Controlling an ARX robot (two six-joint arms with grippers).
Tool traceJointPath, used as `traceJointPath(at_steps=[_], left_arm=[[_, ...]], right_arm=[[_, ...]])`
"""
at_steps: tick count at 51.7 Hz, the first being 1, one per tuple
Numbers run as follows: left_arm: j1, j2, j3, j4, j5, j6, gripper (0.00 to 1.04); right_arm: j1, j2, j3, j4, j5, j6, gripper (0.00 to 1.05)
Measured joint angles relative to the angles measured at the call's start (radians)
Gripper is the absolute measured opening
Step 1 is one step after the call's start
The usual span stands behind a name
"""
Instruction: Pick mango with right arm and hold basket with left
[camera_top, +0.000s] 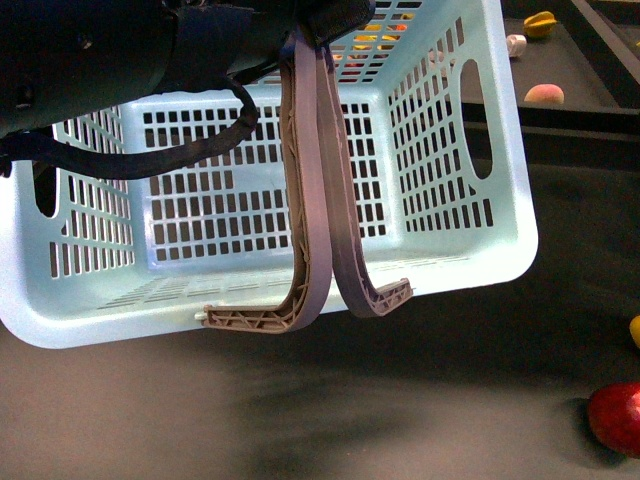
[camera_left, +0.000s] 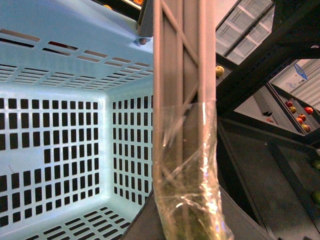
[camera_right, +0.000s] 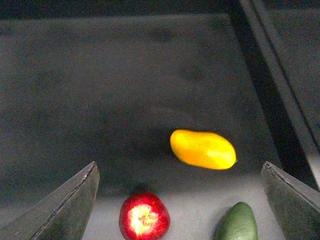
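Observation:
The mango (camera_right: 202, 149), smooth and yellow-orange, lies on the dark surface in the right wrist view. My right gripper (camera_right: 179, 172) is open and empty above it, with the mango just beyond the line between the fingertips (camera_right: 75, 200). My left gripper (camera_top: 325, 25) is shut on the brown handle (camera_top: 310, 200) of the light blue basket (camera_top: 450, 250) and holds the basket lifted and tilted. The left wrist view shows the handle (camera_left: 182, 100), wrapped in clear tape, and the empty basket's inside (camera_left: 60, 150). A yellow sliver (camera_top: 636, 330) at the front view's right edge may be the mango.
A red apple (camera_right: 144, 216) and a green avocado (camera_right: 239, 222) lie close to the mango. The apple also shows in the front view (camera_top: 615, 418). A yellow starfruit (camera_top: 540, 22) and a peach (camera_top: 545, 94) sit in the far tray. A dark rail (camera_right: 280, 100) runs beside the mango.

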Motion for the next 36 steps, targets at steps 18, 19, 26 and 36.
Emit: traceJointPath(at_steps=[18,19,26,36], left_arm=[[0.0,0.0,0.0,0.0,0.0,0.0,0.07],[0.0,0.0,0.0,0.0,0.0,0.0,0.07],[0.0,0.0,0.0,0.0,0.0,0.0,0.07],[0.0,0.0,0.0,0.0,0.0,0.0,0.07]], right_arm=[[-0.025,0.356,0.219,0.008,0.018,-0.116,0.96],[-0.026,0.363,0.227,0.005,0.018,-0.117,0.96],[-0.037,0.431,0.308,-0.074,0.006,-0.152,0.96],[-0.05,0.519,0.417,-0.191,0.013,-0.233,0.96]])
